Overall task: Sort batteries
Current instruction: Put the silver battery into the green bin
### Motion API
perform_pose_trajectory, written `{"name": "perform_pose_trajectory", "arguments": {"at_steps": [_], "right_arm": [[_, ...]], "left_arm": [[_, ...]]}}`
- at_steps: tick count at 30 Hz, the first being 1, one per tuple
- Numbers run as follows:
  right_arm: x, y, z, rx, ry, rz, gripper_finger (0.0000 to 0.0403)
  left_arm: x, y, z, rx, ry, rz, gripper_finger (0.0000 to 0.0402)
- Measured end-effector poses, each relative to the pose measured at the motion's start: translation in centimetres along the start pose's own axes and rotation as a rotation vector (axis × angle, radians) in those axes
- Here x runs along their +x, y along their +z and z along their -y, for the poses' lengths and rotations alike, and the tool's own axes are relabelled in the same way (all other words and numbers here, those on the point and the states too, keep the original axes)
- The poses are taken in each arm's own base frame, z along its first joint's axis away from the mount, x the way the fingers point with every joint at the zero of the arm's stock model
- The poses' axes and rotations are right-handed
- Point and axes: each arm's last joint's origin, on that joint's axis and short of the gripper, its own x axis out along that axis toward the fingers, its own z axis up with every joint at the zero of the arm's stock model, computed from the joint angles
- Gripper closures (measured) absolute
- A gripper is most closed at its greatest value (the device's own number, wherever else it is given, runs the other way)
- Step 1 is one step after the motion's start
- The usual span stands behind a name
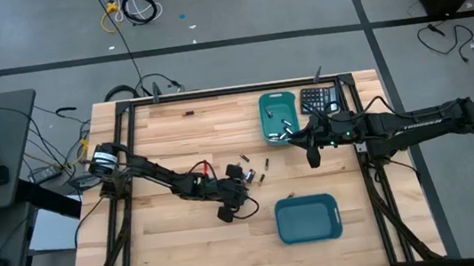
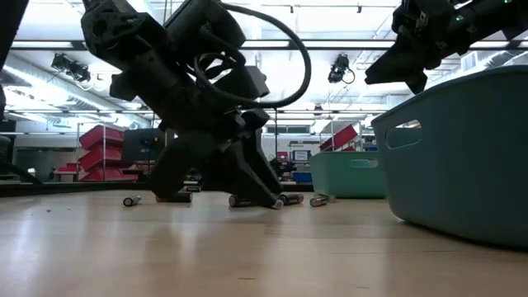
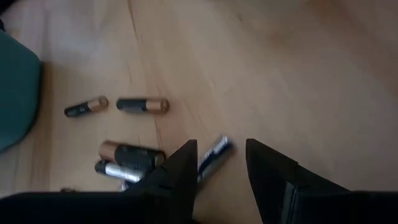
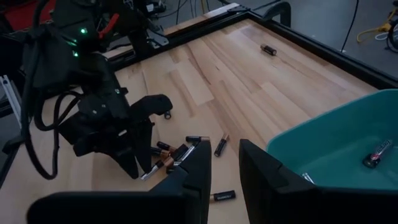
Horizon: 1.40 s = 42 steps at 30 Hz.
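Several batteries (image 1: 251, 172) lie flat in a loose cluster on the wooden table (image 1: 177, 238) at its middle, their long axes pointing every which way. Down among them sits the left gripper (image 3: 221, 163), fingers spread, with one silvery cell (image 3: 212, 154) lying slantwise on the wood in the gap between them, not pinched. The left wrist view alone shows two copper-capped cells (image 3: 142, 105) end to end, roughly in one line, near a teal wall. From table height the cells read as short rods lying on their sides behind the dark arm.

Nearest the front edge stands a teal bin (image 1: 308, 218); I cannot see anything inside it from above. Further back, a second teal bin (image 1: 278, 117) holds a few cells, and the right wrist view shows one dark cell (image 4: 377, 154) lying tilted on its floor. Over that bin's near edge hangs the right gripper (image 4: 224, 163), fingers apart with nothing between them. One lone battery (image 4: 268, 50) lies near the far rail, and a black calculator (image 1: 319, 99) sits just beside the far bin
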Motion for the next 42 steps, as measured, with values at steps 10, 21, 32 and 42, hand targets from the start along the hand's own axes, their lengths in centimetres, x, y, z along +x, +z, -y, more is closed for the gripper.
{"name": "perform_pose_trajectory", "arguments": {"at_steps": [10,21,32,42], "right_arm": [[0.0,0.0,0.0,0.000,0.000,0.000,0.0334],[0.0,0.0,0.0,0.000,-0.001,0.000,0.0334],[0.0,0.0,0.0,0.000,-0.001,0.000,0.0334],[0.0,0.0,0.0,0.000,-0.001,0.000,0.0334]], "left_arm": [[0.2,-0.7,-1.1,-0.052,-0.073,-0.013,0.0264],[0.2,-1.0,-1.1,-0.088,-0.125,-0.033,0.0266],[0.2,-1.2,-1.0,-0.082,-0.135,-0.045,0.0324],[0.2,-1.0,-1.1,-0.137,-0.123,-0.027,0.0391]]}}
